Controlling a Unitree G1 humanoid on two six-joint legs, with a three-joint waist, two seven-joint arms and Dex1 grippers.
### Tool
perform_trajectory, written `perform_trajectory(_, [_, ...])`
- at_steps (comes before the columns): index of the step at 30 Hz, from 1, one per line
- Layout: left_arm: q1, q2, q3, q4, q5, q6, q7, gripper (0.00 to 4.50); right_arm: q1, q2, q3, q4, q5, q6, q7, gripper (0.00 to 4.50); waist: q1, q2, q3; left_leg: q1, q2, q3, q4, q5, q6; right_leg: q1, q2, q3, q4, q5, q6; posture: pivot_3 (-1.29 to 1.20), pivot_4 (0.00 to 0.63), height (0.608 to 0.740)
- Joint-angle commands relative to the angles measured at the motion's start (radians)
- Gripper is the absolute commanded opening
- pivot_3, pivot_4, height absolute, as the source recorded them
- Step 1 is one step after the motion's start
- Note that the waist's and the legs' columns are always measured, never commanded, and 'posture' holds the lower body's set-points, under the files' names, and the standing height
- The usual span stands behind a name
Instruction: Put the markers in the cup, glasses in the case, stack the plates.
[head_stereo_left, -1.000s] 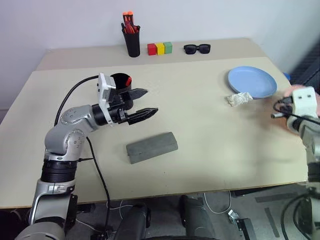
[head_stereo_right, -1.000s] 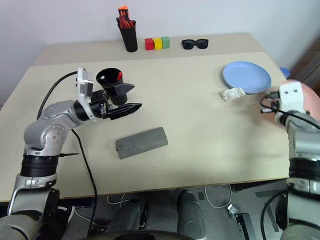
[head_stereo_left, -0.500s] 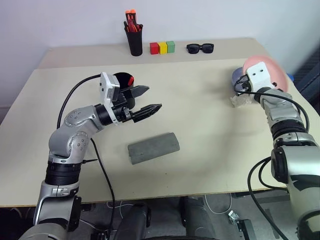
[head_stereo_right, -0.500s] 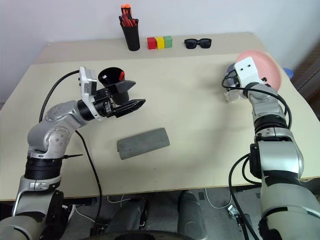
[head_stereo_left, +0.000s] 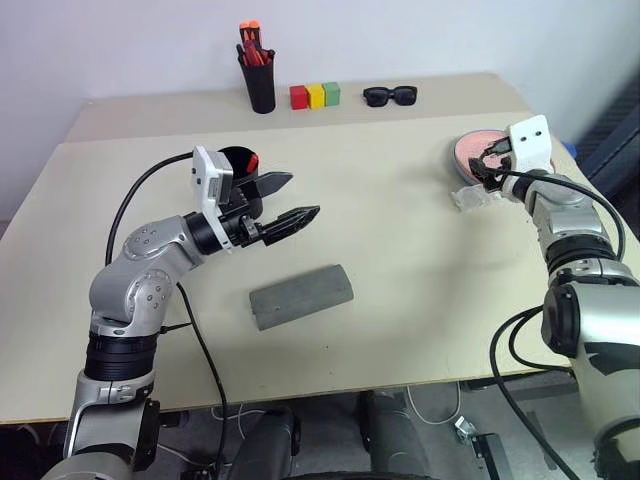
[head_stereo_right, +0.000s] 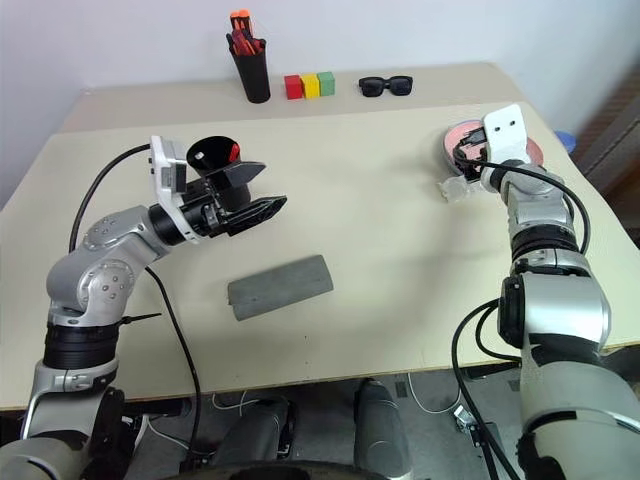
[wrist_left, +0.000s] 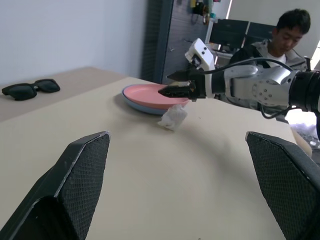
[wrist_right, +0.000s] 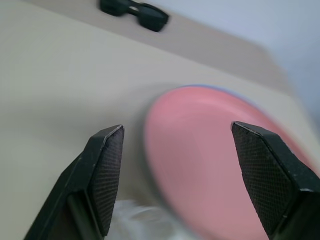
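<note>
The pink plate lies flat on the light blue plate, whose rim shows beneath it at the table's right. My right gripper hovers at the plates' near edge, open, nothing between its fingers. The wide black cup stands left of centre with a red-capped marker inside. My left gripper is open and empty beside the cup, pointing right. The grey case lies shut in front of it. The glasses are at the back edge.
A crumpled white scrap lies just in front of the plates. Along the back edge stand a black pen holder with orange-capped markers, three coloured blocks and black sunglasses. A person sits beyond the table's right end.
My right arm swung in from the table's right edge with the pink plate, laid it flat on the blue plate, and its gripper opened. The left arm held still.
</note>
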Motion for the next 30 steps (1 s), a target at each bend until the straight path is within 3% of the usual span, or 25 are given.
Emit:
perform_trajectory(1, [-0.016,0.011,0.016,-0.011,-0.008,-0.018,-0.011,4.5,0.067,-0.01,-0.007,-0.152,0.032,0.035,0.067,3.45,0.0,0.0,0.0,0.0,0.0,0.0,0.0,0.0,0.0,0.0,0.0,0.0,0.0,0.0,0.0,0.0,0.15,0.74])
perform_trajectory(6, [-0.037,0.001,0.002,0.015,0.001,-0.026,-0.024,4.5,0.157,-0.007,0.029,-0.233,-0.006,0.041,0.05,3.45,0.0,0.0,0.0,0.0,0.0,0.0,0.0,0.0,0.0,0.0,0.0,0.0,0.001,0.0,0.0,0.0,0.15,0.74])
perform_trajectory(12, [-0.046,0.004,-0.006,0.022,0.017,-0.038,-0.033,4.5,0.167,0.008,0.053,-0.139,-0.051,0.037,-0.039,3.45,-0.001,0.0,0.0,0.001,0.0,0.0,0.0,0.0,0.0,0.0,0.0,0.0,0.001,0.0,0.0,0.0,0.15,0.74])
perform_trajectory(15, [-0.033,0.014,0.002,0.015,0.019,-0.031,-0.032,4.5,0.146,0.024,0.048,-0.092,-0.046,0.027,-0.046,2.63,0.0,0.0,0.0,0.0,0.0,0.0,0.0,0.0,0.0,0.0,0.0,0.0,0.001,0.0,0.0,0.0,0.15,0.74])
perform_trajectory(20, [-0.017,0.023,0.01,-0.001,0.014,-0.026,-0.025,4.5,0.121,0.041,0.05,-0.06,-0.049,0.017,-0.047,0.15,-0.002,0.0,0.0,0.001,0.0,0.0,0.0,0.0,0.0,0.0,0.0,0.001,0.001,0.0,0.0,0.0,0.15,0.74])
perform_trajectory(25, [-0.012,0.02,0.013,-0.009,0.009,-0.024,-0.012,4.5,0.074,0.039,-0.029,-0.083,0.034,-0.04,-0.033,0.06,-0.001,0.0,0.0,0.001,0.0,0.0,0.0,0.0,0.0,0.0,0.0,0.001,0.001,0.0,0.0,0.0,0.15,0.74])
perform_trajectory(30, [-0.021,0.012,0.006,-0.005,0.005,-0.025,-0.008,4.5,0.002,-0.001,-0.072,-0.002,0.032,-0.048,-0.177,0.06,-0.001,0.0,0.0,0.001,0.0,0.0,0.0,0.0,0.0,0.0,0.0,0.001,0.001,0.0,0.0,0.0,0.15,0.74])
